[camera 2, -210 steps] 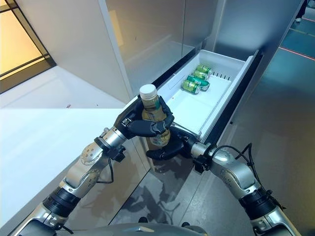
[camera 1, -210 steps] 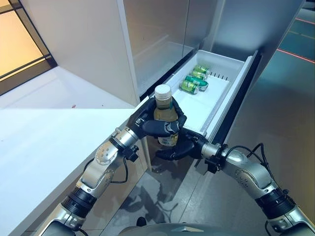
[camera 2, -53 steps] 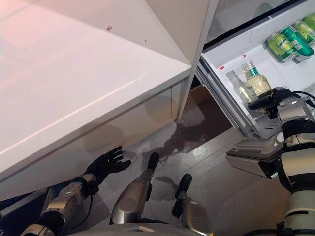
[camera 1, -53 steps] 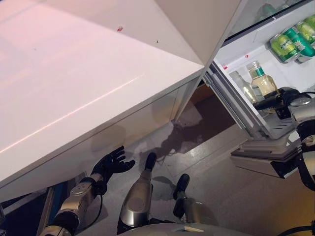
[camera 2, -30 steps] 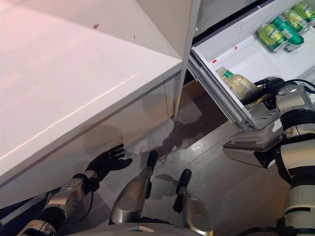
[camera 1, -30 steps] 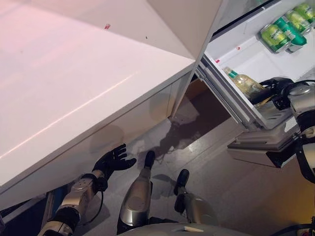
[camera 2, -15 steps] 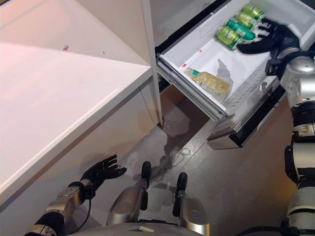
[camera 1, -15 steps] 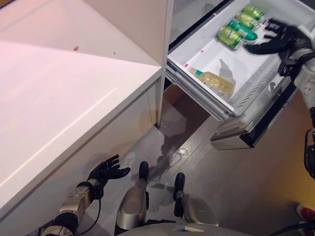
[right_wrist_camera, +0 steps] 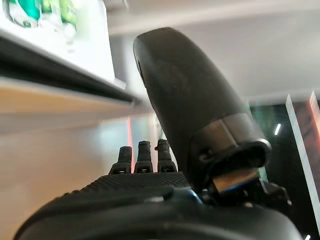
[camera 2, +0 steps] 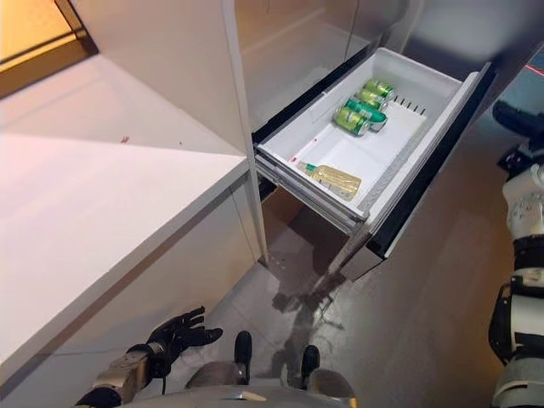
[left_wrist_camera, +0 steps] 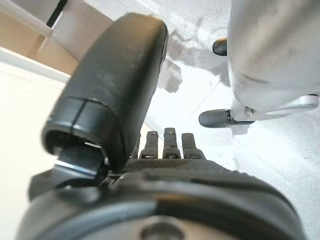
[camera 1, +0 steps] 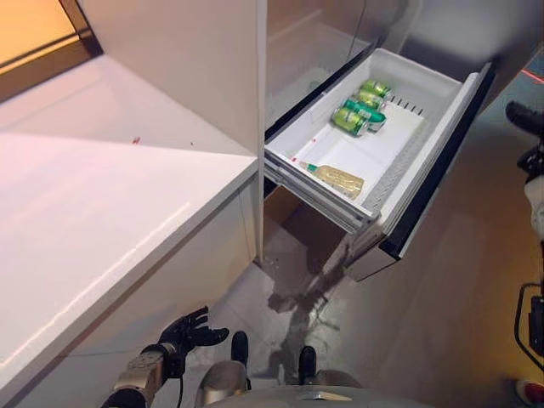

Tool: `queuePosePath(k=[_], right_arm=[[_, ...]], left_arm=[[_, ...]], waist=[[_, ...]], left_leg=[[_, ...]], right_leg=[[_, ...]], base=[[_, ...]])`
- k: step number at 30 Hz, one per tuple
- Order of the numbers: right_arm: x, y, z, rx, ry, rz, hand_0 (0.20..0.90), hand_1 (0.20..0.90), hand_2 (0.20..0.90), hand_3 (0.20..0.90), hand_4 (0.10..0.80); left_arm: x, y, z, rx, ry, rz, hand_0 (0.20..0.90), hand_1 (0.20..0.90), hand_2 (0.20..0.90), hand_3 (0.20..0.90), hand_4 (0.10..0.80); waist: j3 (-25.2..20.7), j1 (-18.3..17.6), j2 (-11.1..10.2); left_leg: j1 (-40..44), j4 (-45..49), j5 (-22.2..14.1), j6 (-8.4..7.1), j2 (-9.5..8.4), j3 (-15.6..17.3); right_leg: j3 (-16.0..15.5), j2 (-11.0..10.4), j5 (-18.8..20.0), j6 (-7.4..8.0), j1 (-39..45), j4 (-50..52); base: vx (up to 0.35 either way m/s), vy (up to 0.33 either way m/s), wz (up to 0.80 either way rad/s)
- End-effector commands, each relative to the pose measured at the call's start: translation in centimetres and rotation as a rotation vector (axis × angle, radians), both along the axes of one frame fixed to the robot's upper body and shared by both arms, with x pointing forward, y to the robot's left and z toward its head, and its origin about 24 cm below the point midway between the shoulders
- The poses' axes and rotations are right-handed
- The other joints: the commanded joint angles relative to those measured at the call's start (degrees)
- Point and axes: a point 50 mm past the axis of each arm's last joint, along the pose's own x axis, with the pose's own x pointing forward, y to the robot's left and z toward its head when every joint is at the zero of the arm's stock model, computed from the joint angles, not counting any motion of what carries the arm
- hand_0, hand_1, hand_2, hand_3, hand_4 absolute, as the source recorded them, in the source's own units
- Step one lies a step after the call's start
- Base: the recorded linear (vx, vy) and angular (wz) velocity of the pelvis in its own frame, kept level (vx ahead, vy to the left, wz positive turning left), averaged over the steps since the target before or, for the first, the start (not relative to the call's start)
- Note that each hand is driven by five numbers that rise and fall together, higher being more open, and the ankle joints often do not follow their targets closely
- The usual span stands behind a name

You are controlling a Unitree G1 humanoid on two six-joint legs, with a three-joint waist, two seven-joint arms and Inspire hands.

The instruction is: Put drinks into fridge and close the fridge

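The white fridge drawer [camera 1: 441, 83] stands pulled out, with its dark front panel [camera 1: 435, 174] facing right. A drink bottle [camera 1: 337, 178] with yellowish liquid lies on its side at the drawer's near end. Four green cans [camera 1: 360, 105] lie at the far end, apart from the bottle. My right hand [camera 2: 513, 116] hangs open at the right edge of the view, outside the drawer front and holding nothing. In the right wrist view its fingers [right_wrist_camera: 143, 154] are straight. My left hand [camera 1: 190, 331] is open low by the floor, under the counter, and empty.
A white counter [camera 1: 102, 212] fills the left side, and its tall side panel [camera 1: 212, 76] stands next to the drawer. The fridge's upper compartment [camera 1: 314, 42] is closed above the drawer. Grey floor [camera 1: 459, 289] lies to the right of the drawer front.
The camera has swung up, so the whole drawer now shows. My right hand has drawn back from over the drawer to the right, past the drawer front. The bottle stays lying in the drawer.
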Motion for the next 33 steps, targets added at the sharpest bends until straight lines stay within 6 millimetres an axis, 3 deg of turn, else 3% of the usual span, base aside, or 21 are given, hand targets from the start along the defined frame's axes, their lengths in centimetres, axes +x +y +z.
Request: queuePosePath(k=[1, 9, 16, 21, 33], right_arm=[[-0.6, -0.4, 4.2, -0.048, -0.246, -0.022, 0.9, 0.9, 0.9, 0.9, 0.8], [-0.5, -0.1, 2.1, 0.08, -0.307, 0.014, 0.9, 0.9, 0.9, 0.9, 0.8], [0.5, 0.9, 1.6, 0.124, -0.315, 0.177, 0.9, 0.9, 0.9, 0.9, 0.8], [1.4, 2.2, 1.9, 0.107, -0.333, 0.294, 0.9, 0.9, 0.9, 0.9, 0.8], [2.9, 5.4, 6.5, -0.043, -0.517, 0.547, 0.9, 0.9, 0.9, 0.9, 0.8]], left_arm=[[-1.5, 0.2, -0.7, 0.056, 0.077, -0.065, 0.9, 0.9, 0.9, 0.9, 0.8], [-0.8, -0.2, -0.5, 0.082, 0.051, -0.039, 0.9, 0.9, 0.9, 0.9, 0.8], [-1.0, 0.3, -0.3, 0.091, 0.025, 0.033, 0.9, 0.9, 0.9, 0.9, 0.8], [-0.7, 0.2, -0.2, 0.071, -0.005, 0.066, 0.9, 0.9, 0.9, 0.9, 0.8], [0.2, -0.4, 0.4, 0.026, -0.07, 0.073, 0.9, 0.9, 0.9, 0.9, 0.8]], waist=[[-3.6, 2.0, -0.2], [2.4, 3.3, 0.9], [5.7, 4.2, 1.4], [7.4, 4.6, 1.6], [10.2, 6.4, 2.8]], left_leg=[[-3.6, 16.8, -16.4, 4.54, -4.24, -0.4], [-13.0, 33.6, -23.6, 7.21, -6.13, -1.6], [-19.5, 45.3, -28.0, 7.85, -6.42, -1.6], [-21.9, 47.9, -28.1, 7.69, -6.42, -2.0], [-25.5, 48.7, -26.0, 6.91, -6.7, -3.6]], right_leg=[[-1.6, -0.7, -8.0, -0.73, -6.5, 16.2], [-3.4, -2.8, -14.8, -4.21, -14.0, 33.7], [-4.1, -4.0, -20.2, -6.83, -20.7, 46.5], [-4.2, -3.9, -21.0, -7.59, -23.1, 49.5], [-5.4, -3.8, -21.5, -8.47, -26.5, 52.8]], base=[[0.03, -0.014, 0.02], [-0.046, 0.004, 0.21], [-0.044, -0.011, 0.12], [-0.022, -0.042, 0.05], [-0.031, -0.031, 0.06]])
